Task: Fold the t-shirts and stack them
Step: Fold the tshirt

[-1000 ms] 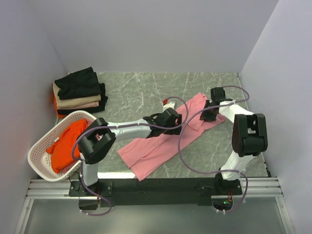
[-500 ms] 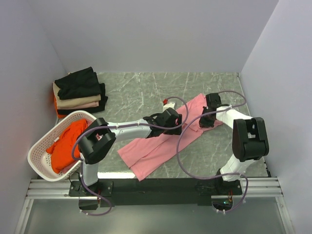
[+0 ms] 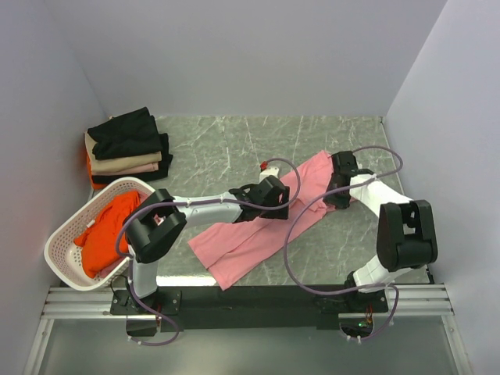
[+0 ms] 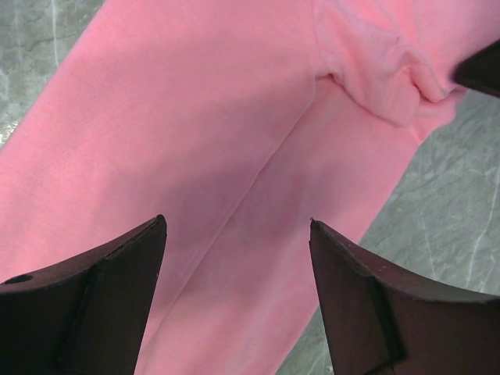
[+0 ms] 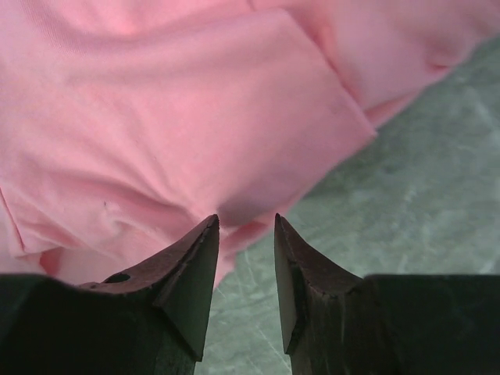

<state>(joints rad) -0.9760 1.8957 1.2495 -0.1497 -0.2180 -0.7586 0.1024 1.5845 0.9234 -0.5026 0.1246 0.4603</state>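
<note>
1 light pink t-shirt (image 3: 248, 238) lies on the grey marbled table (image 3: 219, 148) as a long narrow strip. It runs diagonally from the lower middle of the top view up toward the right of centre. Both arms reach over its upper half.

The left pincer (image 4: 236, 226) hangs above the middle of the strip with its 2 fingers (image 4: 101, 305) wide apart and nothing between them. In the left wrist view a lengthwise seam or fold line runs up between the fingers, and a bunched sleeve shows at the upper right.

The right pincer (image 5: 245, 223) sits at the strip's upper right end. Its 2 fingers (image 5: 187, 289) stand a narrow gap apart, their tips just over the cloth edge where it meets the bare table. No cloth is caught between them.

At the upper left of the top view is 1 stack of folded t-shirts (image 3: 126, 147). It shows black on top, then beige and pale pink layers, more black beneath, and an orange sliver at the left edge. The exact count I cannot tell.

Just below it, 1 white perforated basket (image 3: 61, 248) holds 1 crumpled orange-red t-shirt (image 3: 109, 230).
</note>
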